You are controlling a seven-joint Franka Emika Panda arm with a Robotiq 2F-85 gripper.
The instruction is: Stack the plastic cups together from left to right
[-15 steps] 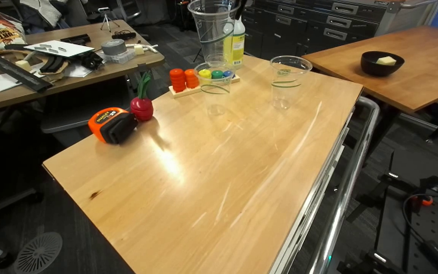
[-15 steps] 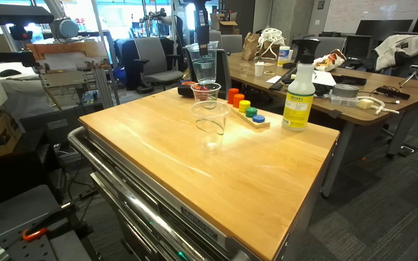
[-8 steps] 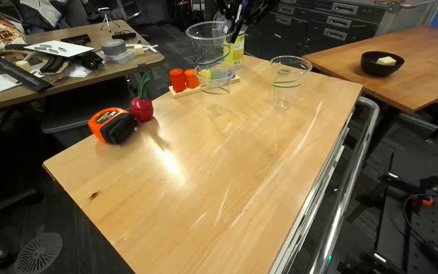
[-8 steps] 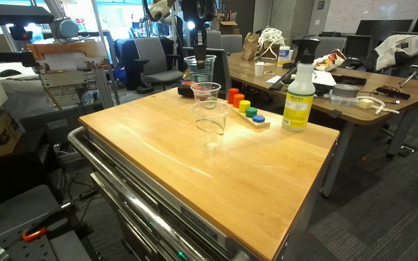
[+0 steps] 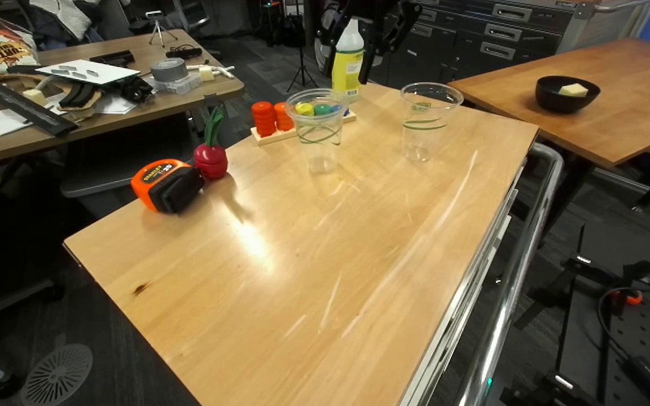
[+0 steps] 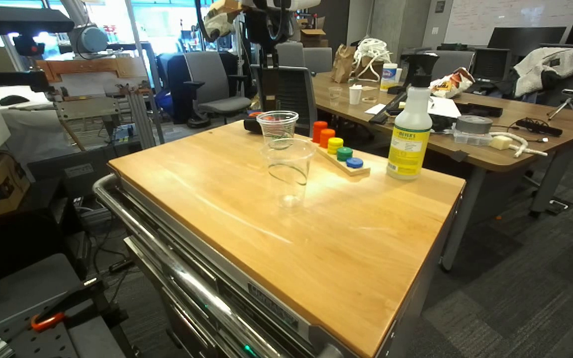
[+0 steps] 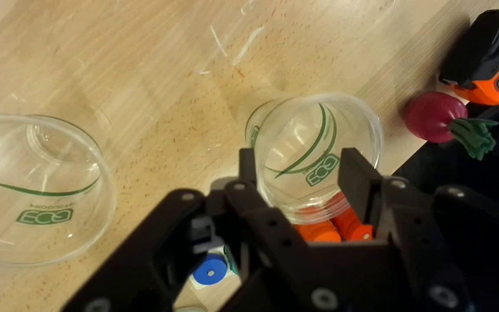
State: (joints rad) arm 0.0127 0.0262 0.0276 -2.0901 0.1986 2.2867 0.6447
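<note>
Two clear plastic cups [image 5: 318, 132] stand nested and upright on the wooden table; their doubled rim and crossing green lines show in both exterior views [image 6: 277, 130]. In the wrist view they [image 7: 306, 143] lie beneath and between my fingers. A single clear cup [image 5: 429, 124] stands upright apart from them; it is the nearer cup in an exterior view [image 6: 288, 181] and at the left of the wrist view [image 7: 43, 195]. My gripper [image 7: 300, 162] is open and empty. It hangs above the nested cups, clear of their rim, and shows in an exterior view [image 5: 347, 73].
A wooden board with coloured disc stacks [image 5: 266, 121] stands close behind the nested cups. A yellow-labelled spray bottle [image 6: 408, 141] stands near the table's edge. A toy radish [image 5: 210, 162] and an orange tape measure [image 5: 161, 183] sit together near another edge of the table [image 5: 302, 293].
The cup held high in my gripper has come down into the cup below it. My fingers have opened and let it go. The single cup has not moved.
</note>
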